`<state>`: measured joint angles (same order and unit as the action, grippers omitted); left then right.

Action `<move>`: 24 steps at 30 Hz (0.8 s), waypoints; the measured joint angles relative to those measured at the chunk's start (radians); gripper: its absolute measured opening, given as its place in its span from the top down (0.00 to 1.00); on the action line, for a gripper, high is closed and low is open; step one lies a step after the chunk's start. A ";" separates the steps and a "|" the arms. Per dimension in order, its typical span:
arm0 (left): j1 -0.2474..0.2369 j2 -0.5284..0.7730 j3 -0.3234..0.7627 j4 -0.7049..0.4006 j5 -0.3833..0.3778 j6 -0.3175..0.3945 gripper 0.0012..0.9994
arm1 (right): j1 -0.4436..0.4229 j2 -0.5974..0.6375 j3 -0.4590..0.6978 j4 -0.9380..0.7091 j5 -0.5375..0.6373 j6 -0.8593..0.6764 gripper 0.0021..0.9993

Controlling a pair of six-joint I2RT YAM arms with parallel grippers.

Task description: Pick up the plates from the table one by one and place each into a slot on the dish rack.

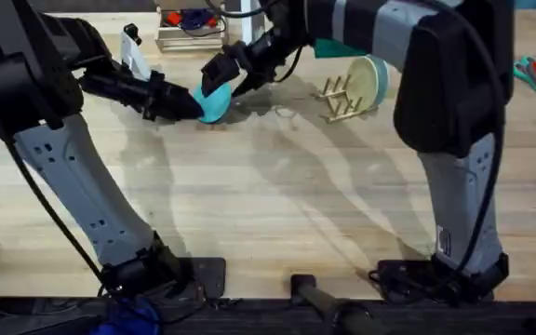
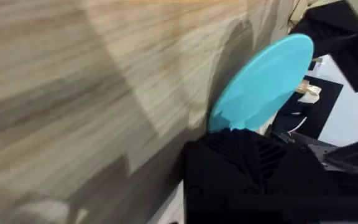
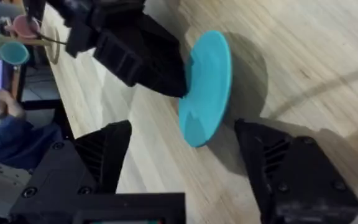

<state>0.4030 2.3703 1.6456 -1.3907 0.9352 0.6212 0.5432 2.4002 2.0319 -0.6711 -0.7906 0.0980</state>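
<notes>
Left gripper (image 1: 189, 104) clamps blue plate (image 1: 214, 100) by its rim, on edge over the table (image 1: 268, 205), 9 o'clock of rack (image 1: 341, 98). Right gripper (image 3: 185, 149) is spread, straddling the plate. Plate looks light, rigid, slick: pinch the rim deep.

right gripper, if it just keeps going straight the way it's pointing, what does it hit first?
Most likely the turquoise plate, held on edge by the left gripper. It stands between the open fingers of the right gripper, just ahead. The left gripper sits right behind it; depth is unclear.
</notes>
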 joint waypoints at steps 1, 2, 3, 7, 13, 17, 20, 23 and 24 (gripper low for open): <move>0.000 0.000 0.000 0.000 0.000 0.000 0.96 | 0.004 0.008 0.000 0.001 0.000 0.008 0.01; 0.000 0.000 0.000 0.000 0.000 0.000 0.96 | 0.006 0.016 0.000 0.002 -0.001 0.013 0.01; 0.000 0.000 0.000 0.000 0.000 0.000 0.96 | 0.007 0.023 0.000 0.002 -0.001 0.018 0.01; 0.000 0.000 0.000 0.000 0.000 0.000 0.96 | 0.012 0.039 0.001 0.012 -0.007 0.037 0.01; 0.000 0.000 0.000 0.000 0.000 0.000 0.96 | 0.020 0.041 0.002 0.065 -0.007 0.074 0.01; 0.000 0.000 0.000 0.000 0.000 0.000 0.96 | 0.024 0.041 0.002 0.076 -0.007 0.092 0.06; 0.000 0.000 0.000 0.000 0.000 0.000 0.96 | 0.024 0.041 0.002 0.092 -0.007 0.111 0.07; 0.000 0.000 0.000 0.000 0.000 0.000 0.96 | 0.024 0.042 0.002 0.094 -0.006 0.122 0.13; 0.000 0.000 0.000 0.000 0.000 0.000 0.96 | 0.024 0.043 0.002 0.094 -0.006 0.127 0.16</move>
<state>0.4030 2.3703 1.6457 -1.3907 0.9352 0.6216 0.5671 2.4434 2.0338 -0.5766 -0.7967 0.2249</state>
